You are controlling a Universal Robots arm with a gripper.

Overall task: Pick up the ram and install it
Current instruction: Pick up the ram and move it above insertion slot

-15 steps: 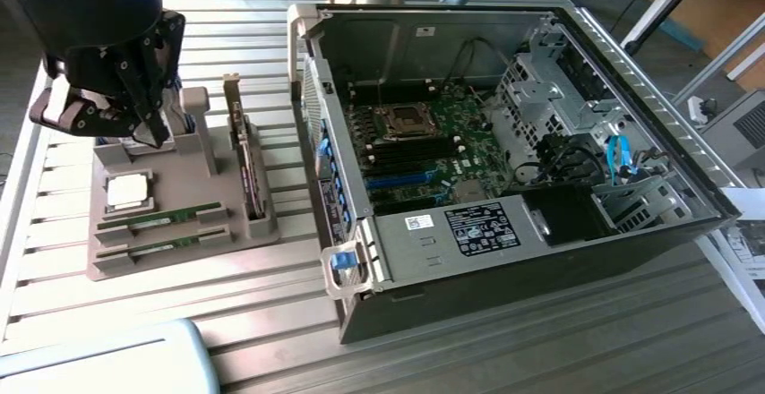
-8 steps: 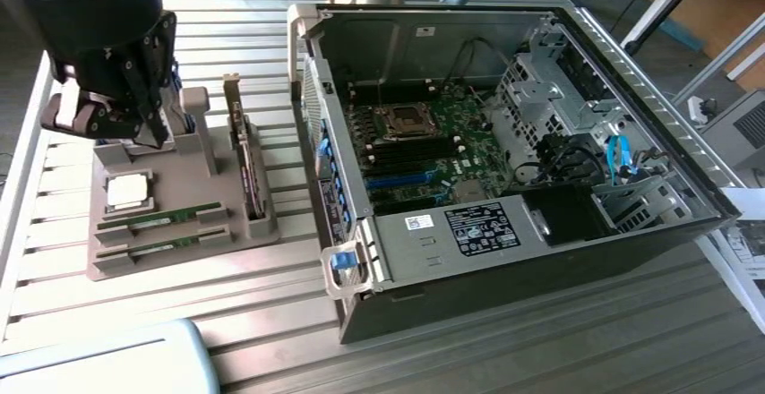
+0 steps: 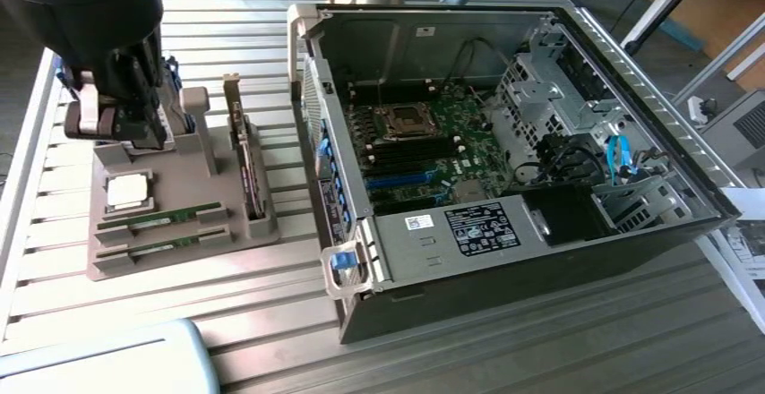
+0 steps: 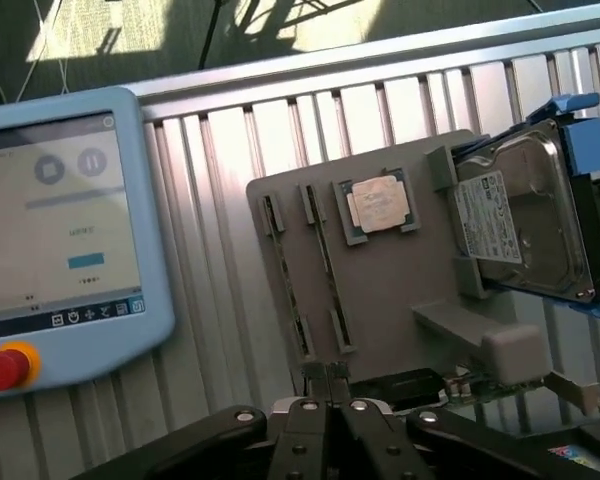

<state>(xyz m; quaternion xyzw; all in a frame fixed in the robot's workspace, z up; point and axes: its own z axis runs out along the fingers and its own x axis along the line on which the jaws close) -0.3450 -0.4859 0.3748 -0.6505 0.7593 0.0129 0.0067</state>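
Note:
Two identical green ram sticks [image 3: 161,219] [image 3: 161,249] lie on edge in slots at the near end of a grey fixture tray [image 3: 179,188]. The wrist view sees them edge-on as thin lines [image 4: 288,280] [image 4: 327,265]. My gripper [image 3: 116,130] hangs above the tray's far end, apart from both sticks. The wrist view has its fingertips [image 4: 330,385] pressed together, shut on nothing. To the exterior view's right, the open computer case [image 3: 514,260] lies on its side, its motherboard [image 3: 418,148] exposed.
The tray also holds a silver processor chip [image 3: 129,192] [image 4: 380,205], an upright dark expansion card [image 3: 245,170] and a hard drive [image 4: 525,215] in a blue caddy. A light-blue teach pendant [image 3: 107,358] [image 4: 60,240] lies near the tray on the slatted metal table [image 3: 597,340].

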